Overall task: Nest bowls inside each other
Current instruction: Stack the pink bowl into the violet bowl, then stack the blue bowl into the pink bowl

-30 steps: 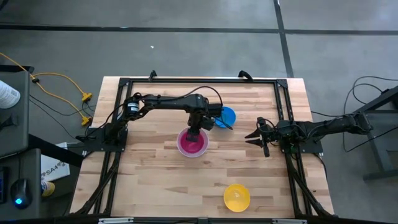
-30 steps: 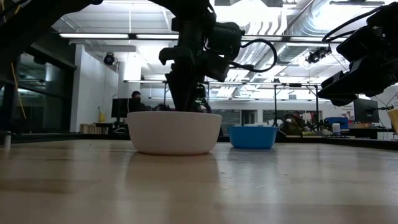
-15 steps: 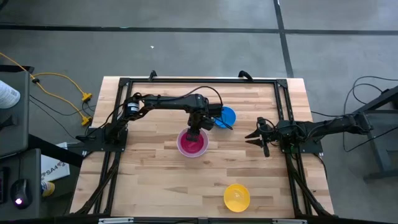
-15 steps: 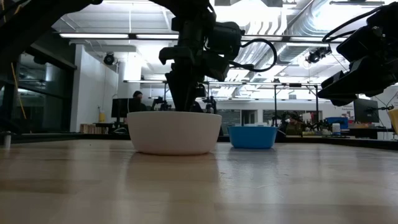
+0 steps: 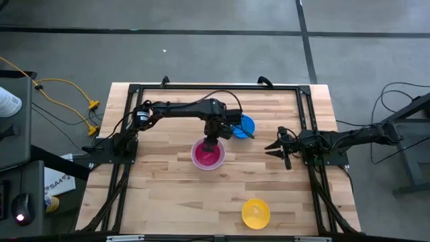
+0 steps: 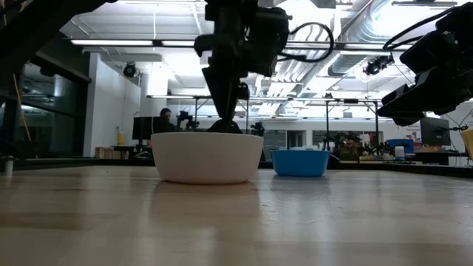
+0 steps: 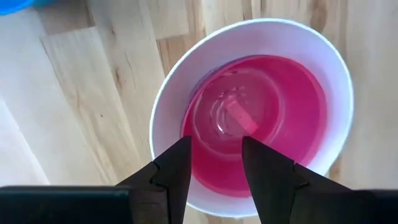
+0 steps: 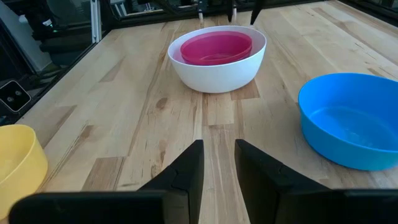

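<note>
A white bowl [image 5: 207, 155] stands on its base at the middle of the table, and a red-pink bowl [image 7: 255, 124] sits nested inside it. My left gripper [image 7: 216, 163] hangs straight above them, open and pointing down. Its fingertips [image 6: 225, 114] are just above the white bowl's rim [image 6: 207, 135]. The blue bowl [image 5: 246, 126] stands upright a little farther back and to the right. The yellow bowl [image 5: 255, 212] stands near the table's near edge. My right gripper [image 5: 277, 149] waits open at the right side, facing the bowls, with nothing between its fingers.
A black frame [image 5: 215, 87] runs along the table's far edge and down both sides by the arm bases. Bare wood lies between the white bowl and the yellow bowl [image 8: 18, 158]. The blue bowl [image 8: 351, 121] is close in front of my right gripper.
My left gripper has risen straight up out of the nested bowls, still open and pointing down. The bowls have stayed where they were.
</note>
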### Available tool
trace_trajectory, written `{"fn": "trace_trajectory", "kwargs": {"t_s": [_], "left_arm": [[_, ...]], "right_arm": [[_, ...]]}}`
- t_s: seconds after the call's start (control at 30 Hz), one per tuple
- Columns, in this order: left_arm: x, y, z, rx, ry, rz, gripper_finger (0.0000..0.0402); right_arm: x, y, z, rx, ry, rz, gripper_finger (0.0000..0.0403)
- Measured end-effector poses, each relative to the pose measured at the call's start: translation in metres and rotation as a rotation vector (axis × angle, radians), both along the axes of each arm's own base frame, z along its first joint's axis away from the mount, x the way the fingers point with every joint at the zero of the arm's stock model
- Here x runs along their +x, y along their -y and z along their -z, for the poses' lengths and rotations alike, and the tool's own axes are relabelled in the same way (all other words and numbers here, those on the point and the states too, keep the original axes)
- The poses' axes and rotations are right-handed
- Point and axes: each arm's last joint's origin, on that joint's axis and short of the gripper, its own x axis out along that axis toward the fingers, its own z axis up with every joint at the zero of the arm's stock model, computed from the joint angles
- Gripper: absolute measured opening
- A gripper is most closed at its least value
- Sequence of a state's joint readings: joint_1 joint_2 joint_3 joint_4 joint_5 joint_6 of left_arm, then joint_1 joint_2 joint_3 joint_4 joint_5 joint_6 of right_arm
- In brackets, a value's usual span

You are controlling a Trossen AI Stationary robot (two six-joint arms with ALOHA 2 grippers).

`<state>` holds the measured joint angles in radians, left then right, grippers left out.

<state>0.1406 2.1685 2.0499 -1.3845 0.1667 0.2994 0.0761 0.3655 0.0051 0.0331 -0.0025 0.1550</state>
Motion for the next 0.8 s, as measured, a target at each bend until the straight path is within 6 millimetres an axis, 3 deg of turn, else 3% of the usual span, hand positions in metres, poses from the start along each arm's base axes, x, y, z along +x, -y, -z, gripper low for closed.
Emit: {"fn": "trace_trajectory", "kwargs": {"t_s": [0.23, 0.47, 0.8], "left_arm": [[-0.009, 0.003, -0.028, -0.046, 0.041, -0.038, 0.0141], [-0.024, 0.021, -0.059, -0.005, 0.110, -0.050, 0.0141], [-0.029, 0.048, -0.073, -0.019, 0.159, -0.040, 0.0141]], "right_arm": [[0.000, 0.000, 0.000, 0.000, 0.000, 0.000, 0.0084], [0.000, 0.000, 0.000, 0.000, 0.001, 0.000, 0.0084], [0.000, 0.000, 0.000, 0.000, 0.000, 0.000, 0.0084]]}}
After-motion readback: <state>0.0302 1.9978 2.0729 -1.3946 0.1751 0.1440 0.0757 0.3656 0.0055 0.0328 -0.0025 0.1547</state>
